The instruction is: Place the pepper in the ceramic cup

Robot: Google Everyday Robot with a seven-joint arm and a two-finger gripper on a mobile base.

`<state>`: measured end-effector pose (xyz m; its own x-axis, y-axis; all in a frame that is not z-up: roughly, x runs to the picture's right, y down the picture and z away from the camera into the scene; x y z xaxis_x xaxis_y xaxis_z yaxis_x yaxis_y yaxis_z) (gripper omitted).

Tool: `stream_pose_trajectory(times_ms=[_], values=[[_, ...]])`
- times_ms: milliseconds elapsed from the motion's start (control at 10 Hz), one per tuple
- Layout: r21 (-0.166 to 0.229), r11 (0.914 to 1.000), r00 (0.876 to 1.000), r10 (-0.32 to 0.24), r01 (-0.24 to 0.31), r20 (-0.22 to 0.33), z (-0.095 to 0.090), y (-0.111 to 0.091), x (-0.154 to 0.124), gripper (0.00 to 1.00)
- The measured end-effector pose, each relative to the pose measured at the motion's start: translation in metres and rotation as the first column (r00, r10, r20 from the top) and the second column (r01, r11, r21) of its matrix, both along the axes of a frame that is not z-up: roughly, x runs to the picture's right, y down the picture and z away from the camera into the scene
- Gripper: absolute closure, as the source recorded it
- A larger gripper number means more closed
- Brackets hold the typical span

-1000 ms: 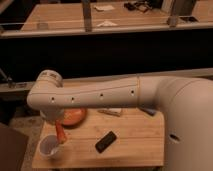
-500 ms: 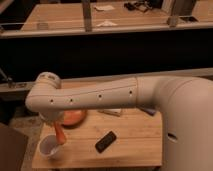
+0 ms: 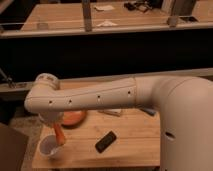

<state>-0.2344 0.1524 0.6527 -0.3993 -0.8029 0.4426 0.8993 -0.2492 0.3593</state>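
White casing fills the middle of the frame as the robot's arm (image 3: 100, 97) stretches from the right edge to a bent joint at the left, above a pale wooden table (image 3: 130, 132). Below that joint, in the lower left, the gripper (image 3: 55, 122) points down, largely hidden behind the arm, and is clenched on the upper end of the pepper (image 3: 60, 134). The pepper, a slender orange-red piece, hangs tilted, its top to the left and its tip lower and to the right. That tip sits at the right rim of the ceramic cup (image 3: 48, 148); whether it touches the rim cannot be told. The ceramic cup, small and white, stands upright near the table's lower left corner, directly under the gripper. Just behind and to the right of the pepper lies a round orange plate (image 3: 75, 119), partly covered by the arm. A flat black slab (image 3: 106, 142) rests at an angle on the bare wood toward the bottom centre, well apart from the cup. A pale sheet of paper (image 3: 113, 112) shows at the arm's lower edge in the centre. Across the top of the frame runs a long wooden counter (image 3: 60, 17) with a grey upright post (image 3: 87, 15) and a white scrap (image 3: 106, 23) on it, above a dark band.
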Motion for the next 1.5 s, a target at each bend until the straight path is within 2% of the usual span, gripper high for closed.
stream_pose_trajectory(times_ms=[1300, 1500], values=[[0.005, 0.9995, 0.999, -0.033, 0.033, 0.010, -0.0004, 0.0080, -0.0077, 1.00], [0.004, 0.9993, 0.999, -0.037, 0.037, 0.010, -0.0009, 0.0091, -0.0088, 0.93]])
